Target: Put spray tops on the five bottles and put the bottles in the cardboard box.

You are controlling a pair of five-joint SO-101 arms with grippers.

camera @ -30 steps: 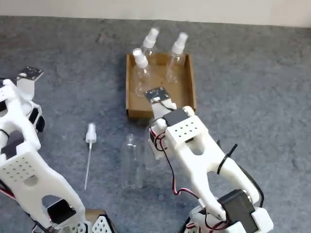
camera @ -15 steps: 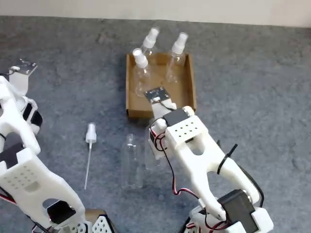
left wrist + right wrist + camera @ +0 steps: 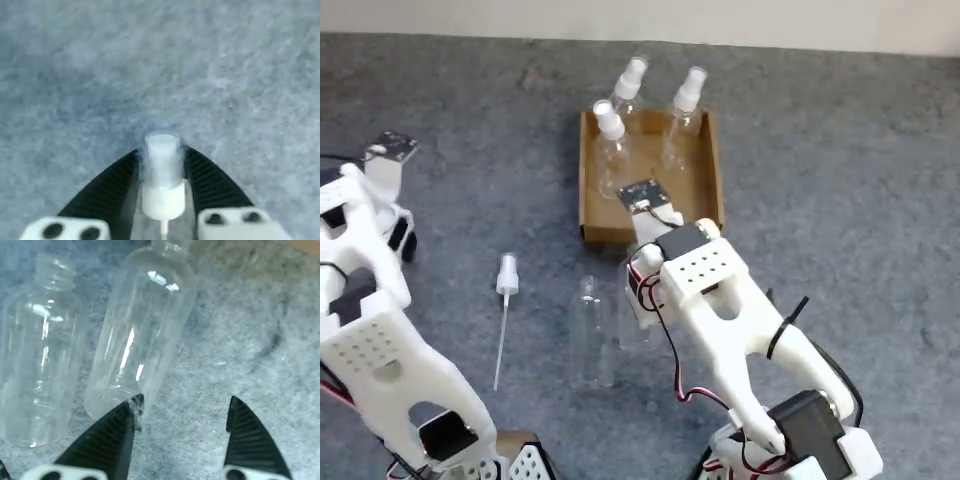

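Left arm (image 3: 370, 300) shifted, left gripper (image 3: 161, 154) seemingly pinching a spray top (image 3: 161, 175), right gripper (image 3: 186, 401) spread beside a bottle (image 3: 145, 325).

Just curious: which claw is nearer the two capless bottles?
Right. The right claw sits open beside the capless bottles; the left claw, gripping a spray top, is well apart from them.

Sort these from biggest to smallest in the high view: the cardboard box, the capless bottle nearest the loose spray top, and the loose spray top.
1. cardboard box
2. capless bottle
3. loose spray top, whose tube is long but very thin
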